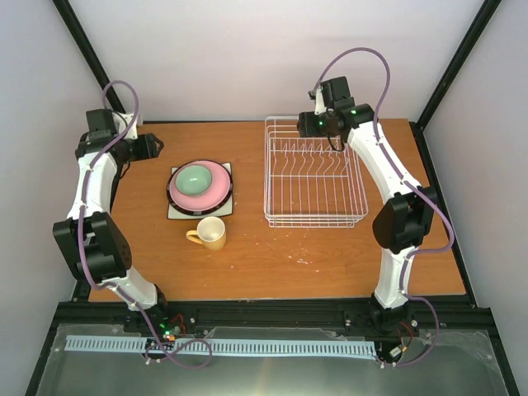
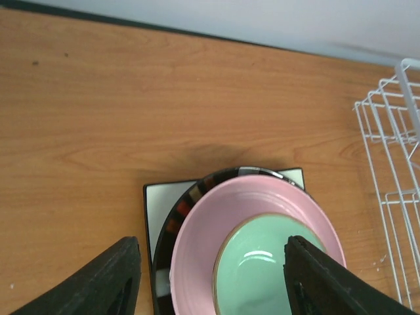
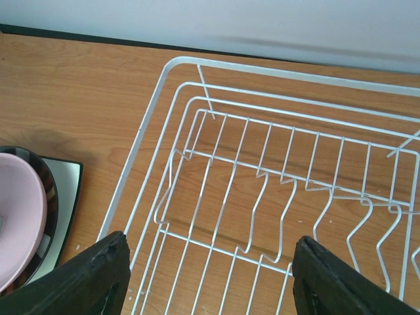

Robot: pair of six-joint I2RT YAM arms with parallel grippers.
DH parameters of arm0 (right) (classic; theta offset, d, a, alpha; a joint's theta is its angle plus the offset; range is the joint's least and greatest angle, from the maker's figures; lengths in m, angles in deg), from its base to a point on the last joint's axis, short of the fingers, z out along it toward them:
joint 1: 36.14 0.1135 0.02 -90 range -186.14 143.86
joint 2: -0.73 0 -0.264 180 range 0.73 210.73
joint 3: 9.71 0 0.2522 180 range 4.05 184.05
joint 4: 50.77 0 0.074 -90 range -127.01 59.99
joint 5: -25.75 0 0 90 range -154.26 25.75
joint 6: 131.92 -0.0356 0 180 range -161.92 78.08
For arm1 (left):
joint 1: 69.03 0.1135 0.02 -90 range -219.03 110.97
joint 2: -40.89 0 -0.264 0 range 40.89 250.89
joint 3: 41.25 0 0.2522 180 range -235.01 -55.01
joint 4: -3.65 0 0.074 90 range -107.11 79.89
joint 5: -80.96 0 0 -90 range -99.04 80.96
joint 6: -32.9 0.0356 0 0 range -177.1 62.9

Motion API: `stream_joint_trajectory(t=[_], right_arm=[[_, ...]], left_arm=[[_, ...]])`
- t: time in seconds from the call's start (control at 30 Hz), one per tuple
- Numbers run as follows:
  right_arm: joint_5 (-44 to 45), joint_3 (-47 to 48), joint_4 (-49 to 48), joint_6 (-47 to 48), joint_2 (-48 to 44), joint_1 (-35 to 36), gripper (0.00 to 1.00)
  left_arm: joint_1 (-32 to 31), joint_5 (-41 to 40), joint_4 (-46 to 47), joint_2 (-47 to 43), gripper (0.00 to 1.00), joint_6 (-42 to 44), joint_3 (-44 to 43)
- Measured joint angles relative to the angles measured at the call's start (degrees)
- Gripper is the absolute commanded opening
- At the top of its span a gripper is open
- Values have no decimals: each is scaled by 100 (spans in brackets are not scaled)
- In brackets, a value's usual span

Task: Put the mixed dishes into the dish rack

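Wooden table (image 1: 280,256): dish rack (image 1: 313,177) empty; mint-green bowl (image 1: 196,177) tops the plate stack (image 1: 221,188), yellow mug (image 1: 210,233) just beside. Left gripper (image 2: 216,282) hangs wide over the stack, right gripper (image 3: 210,282) wide over the rack, both empty, presumably staged for loading.

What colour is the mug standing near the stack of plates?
The mug is yellow; it shows best in the top external view.

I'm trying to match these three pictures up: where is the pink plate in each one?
Top view: pink plate left of centre, under the green bowl.
Left wrist: bottom centre, bowl on it.
Right wrist: bottom left corner, cut off.
Shared landmark: the white dish rack, to its right.
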Motion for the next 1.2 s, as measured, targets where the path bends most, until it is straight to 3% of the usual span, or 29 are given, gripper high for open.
stream_joint_trajectory(t=[0.37,0.93,1.2], right_arm=[[-44,-105,-4,-168,0,0,56],[-280,-61,28,-260,153,0,59],[-275,-63,26,-232,153,0,59]], left_arm=[[-310,-299,-715,-146,52,437,146],[-629,-356,-1259,-116,46,612,909],[-990,-459,-1241,455,42,608,901]])
